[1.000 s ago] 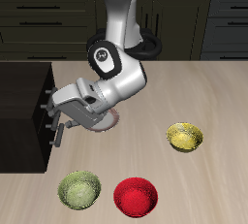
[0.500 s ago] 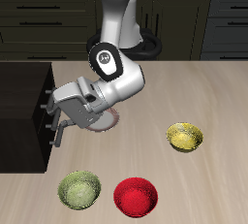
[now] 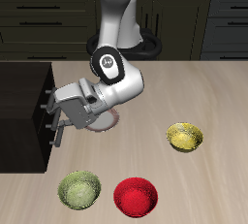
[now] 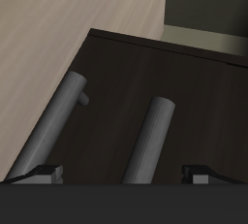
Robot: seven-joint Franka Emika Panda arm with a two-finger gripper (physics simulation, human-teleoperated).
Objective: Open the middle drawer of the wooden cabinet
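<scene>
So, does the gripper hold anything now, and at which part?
Cannot be told. The gripper stands at the silver bar handles of the dark wooden cabinet, but no view shows its fingers closed on one.

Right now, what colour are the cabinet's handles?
Silver-grey handles on the near-black wooden cabinet; clearest in the wrist view.

Simulated kitchen setting, rendered. Evidence: long run of dark kitchen units (image 3: 184, 19) along the back, flat fronts with thin horizontal handles, dark countertop strip above them. In front, a light wood-grain table (image 3: 208, 87) serving as work surface. Tableware on it: yellow bowl (image 3: 184, 137), red bowl (image 3: 136, 196), green bowl (image 3: 80, 189), the last two near the front edge. Small dark wooden cabinet (image 3: 24, 112) with silver bar handles stands on the table.
</scene>
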